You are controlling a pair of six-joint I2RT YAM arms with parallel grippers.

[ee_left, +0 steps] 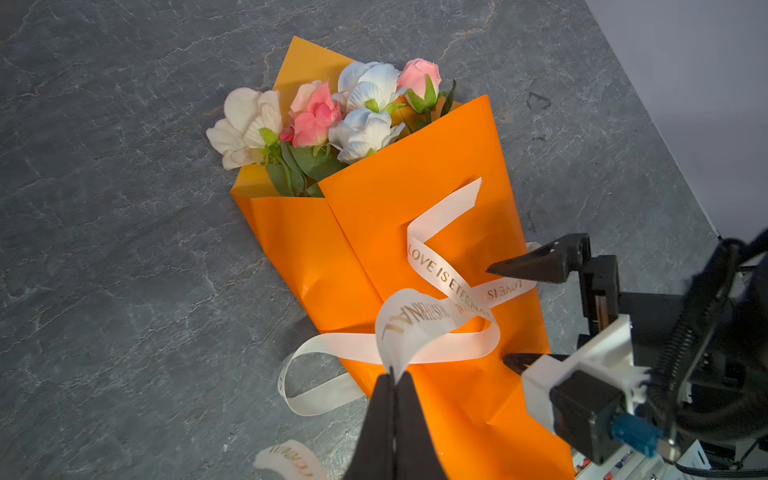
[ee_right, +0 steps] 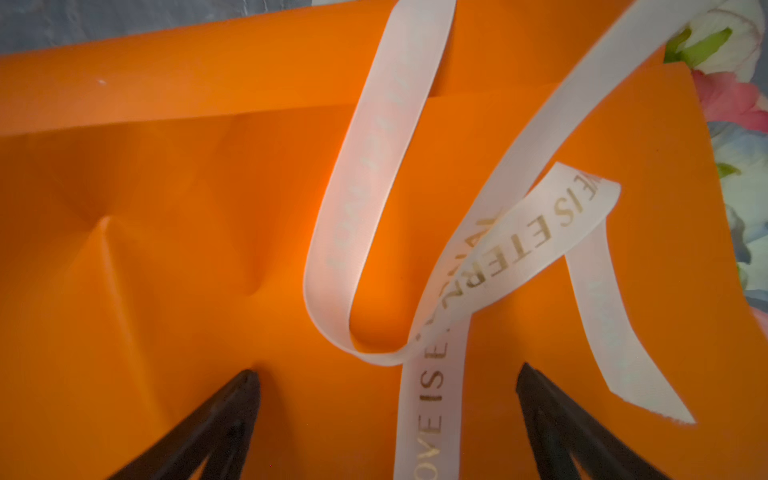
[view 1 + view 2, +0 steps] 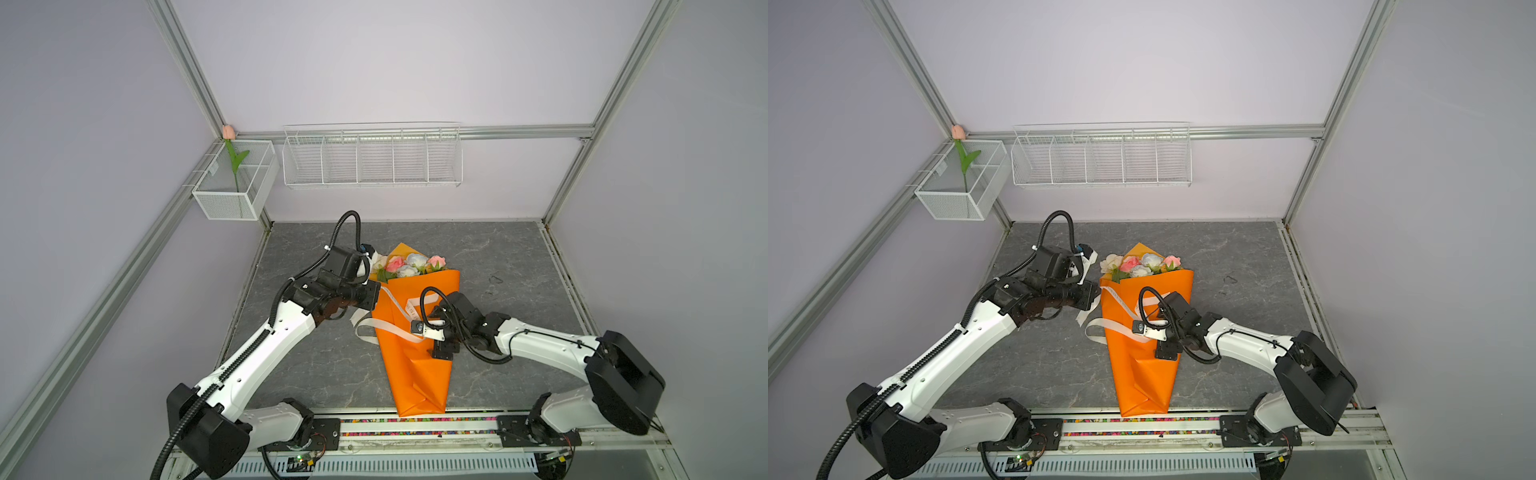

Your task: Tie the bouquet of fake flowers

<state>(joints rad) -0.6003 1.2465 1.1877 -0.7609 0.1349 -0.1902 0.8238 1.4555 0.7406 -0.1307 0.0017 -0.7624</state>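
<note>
The bouquet of fake flowers point(image 3: 417, 374) lies in the middle of the bench point(image 3: 519, 257), blooms toward the back edge and folded foot reaching the front edge, with the printed ribbon point(image 1: 440, 270) crossed loosely over its orange wrap. The left gripper point(image 1: 394, 382) is pressed together on one ribbon tail; the right gripper point(image 2: 386, 370) hangs spread wide over the crossing, holding nothing. Judgement: the right should pinch the free tail near the crossing, then both draw evenly toward the side edges, where room is ample.
</note>
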